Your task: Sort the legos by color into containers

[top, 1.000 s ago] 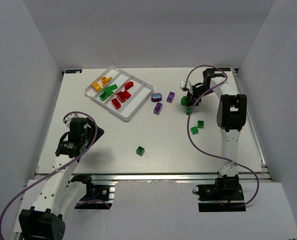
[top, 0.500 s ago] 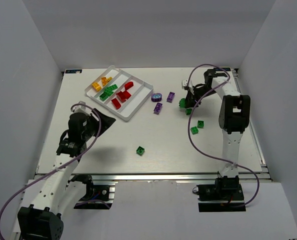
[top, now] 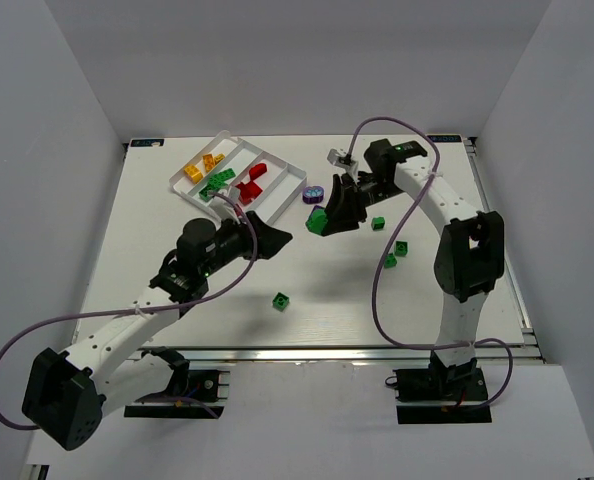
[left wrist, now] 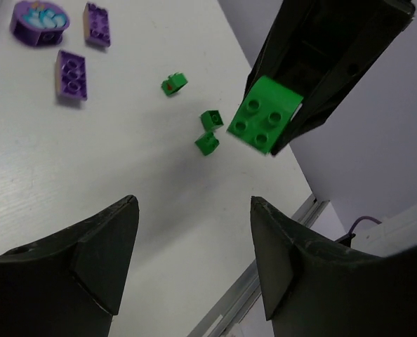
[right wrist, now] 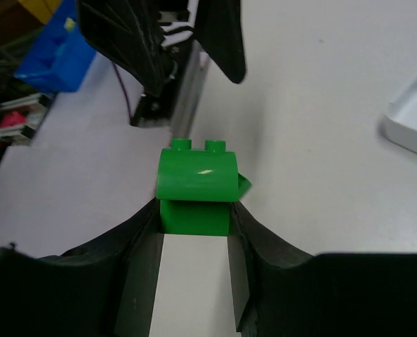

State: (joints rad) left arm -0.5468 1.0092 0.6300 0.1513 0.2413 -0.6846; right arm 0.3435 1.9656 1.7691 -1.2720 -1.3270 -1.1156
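Note:
My right gripper [top: 324,217] is shut on a green brick [top: 317,222], also seen between its fingers in the right wrist view [right wrist: 194,186], and holds it above the table just right of the white tray [top: 277,215]. My left gripper [top: 277,234] is open and holds nothing, close to the left of the held brick [left wrist: 265,116]. The tray's compartments hold yellow [top: 199,165], green [top: 217,182] and red [top: 247,186] bricks. A round purple piece [top: 314,192] and two purple bricks [left wrist: 71,74] lie beside the tray. Loose green bricks lie at mid-table [top: 280,300] and on the right [top: 395,253].
The two arms' grippers nearly meet over the table's middle. One more small green brick [top: 378,222] lies under the right arm. The table's front rail [left wrist: 293,232] shows in the left wrist view. White walls close in the back and sides.
My right gripper has lifted the green brick and carried it left toward the tray. My left arm has swung forward and right, toward the table's middle.

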